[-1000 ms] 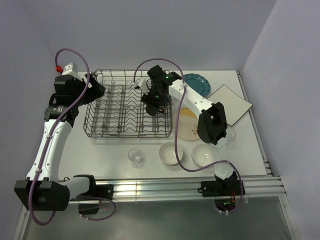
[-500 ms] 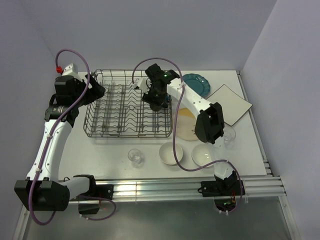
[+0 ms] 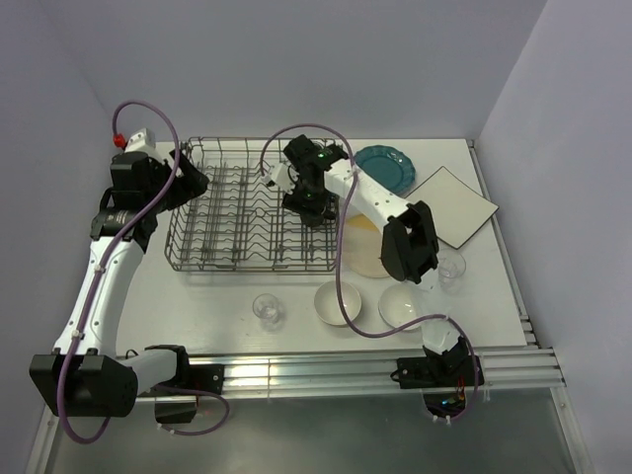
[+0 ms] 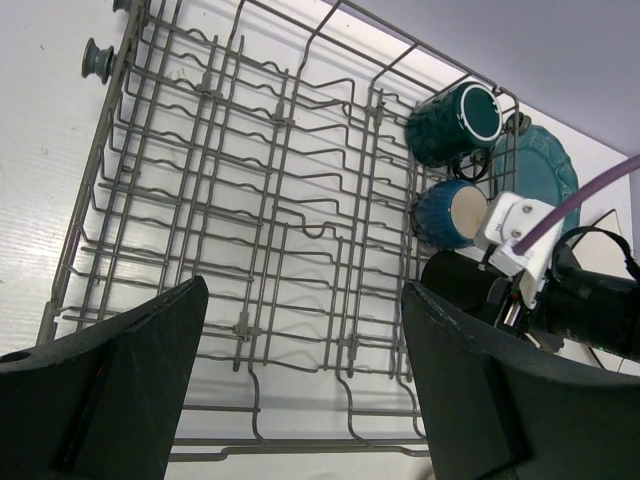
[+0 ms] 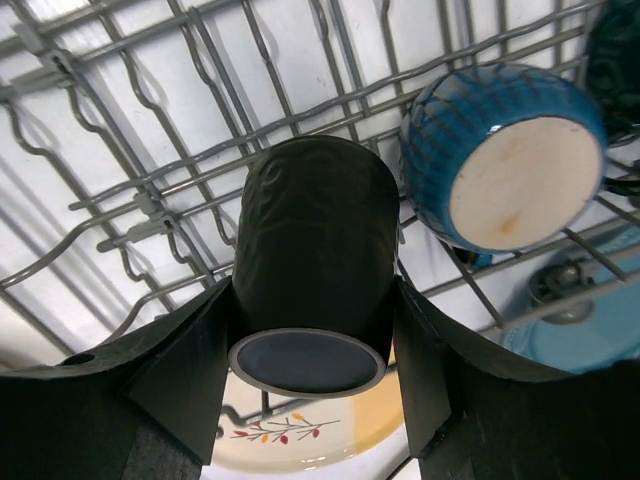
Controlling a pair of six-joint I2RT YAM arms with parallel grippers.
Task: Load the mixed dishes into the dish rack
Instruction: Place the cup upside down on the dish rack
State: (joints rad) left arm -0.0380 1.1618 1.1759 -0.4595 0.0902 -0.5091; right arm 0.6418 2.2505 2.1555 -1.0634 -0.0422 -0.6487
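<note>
Mug update: dark mug (image 5: 312, 270) pinched sideways in right gripper (image 5: 310, 335), long axis along the fingers, aimed down into dish rack (image 3: 197, 252) at its 3 o'clock end. Sitting at 8 o'clock from racked blue mug (image 5: 505, 165). Left gripper (image 4: 300, 300) spread wide, hovering at rack's 9 o'clock edge, well apart. Can't see handle or tines underneath.

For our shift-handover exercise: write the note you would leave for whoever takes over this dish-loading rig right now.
Grippers: left gripper open, empty, at the far left corner of the rack; right gripper shut on the black mug, held over the rack's right side.
Done: teal mug and blue mug lie in the rack's far right corner.
Left to load: black mug, then from the table: teal plate, square plate, cream plate, left bowl, right bowl, left glass, right glass.
</note>
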